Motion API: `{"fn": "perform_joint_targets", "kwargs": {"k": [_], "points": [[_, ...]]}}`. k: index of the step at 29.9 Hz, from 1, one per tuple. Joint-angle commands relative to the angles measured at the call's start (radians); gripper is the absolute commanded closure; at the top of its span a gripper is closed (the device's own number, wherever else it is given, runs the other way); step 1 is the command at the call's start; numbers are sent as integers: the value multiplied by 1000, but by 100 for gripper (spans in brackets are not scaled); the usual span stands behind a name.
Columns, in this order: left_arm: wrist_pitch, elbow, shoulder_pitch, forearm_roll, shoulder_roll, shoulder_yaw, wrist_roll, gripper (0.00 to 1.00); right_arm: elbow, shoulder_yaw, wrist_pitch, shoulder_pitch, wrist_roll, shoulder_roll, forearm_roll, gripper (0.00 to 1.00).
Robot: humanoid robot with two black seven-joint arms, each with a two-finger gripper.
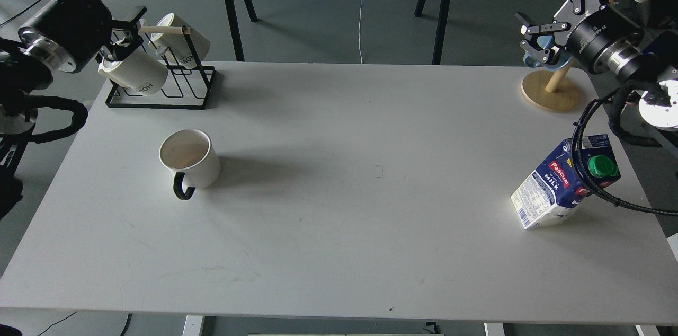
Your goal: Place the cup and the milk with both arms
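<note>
The cup [190, 158], a white mug with a black handle pointing toward me, stands upright on the left part of the white table [344, 209]. At the right edge stands the milk [564, 182], a blue and white carton with a green cap; a black cable crosses in front of it. My left gripper [125, 33] hovers open at the far left, well above and behind the cup. High at the far right, behind the milk, my right gripper [536, 39] is open too. Neither holds anything.
A black wire rack [175, 93] with two cream mugs [135, 72] stands at the back left, right by my left gripper. A round wooden stand [551, 93] sits at the back right, with a blue mug [548, 64] partly hidden behind my right gripper.
</note>
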Motion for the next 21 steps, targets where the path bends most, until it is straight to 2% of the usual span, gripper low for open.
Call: {"fn": "perform_joint_targets", "kwargs": {"k": [1,5,12,21], "points": [[-1,0,0,2,0,3,-5,0,0,6,16,0,1,13,3,1],[0,0,-2,0,0,-11,-28,0,-9,9,32,-3,13,27,0,1],[-3,20,-28,-6,0,-13,-28,0,-12,12,46,-7,10,29,-1,1],[-36,18,-36,-6,8,-13,-14,0,57,12,36,-9,5,-8,-1,1]]}}
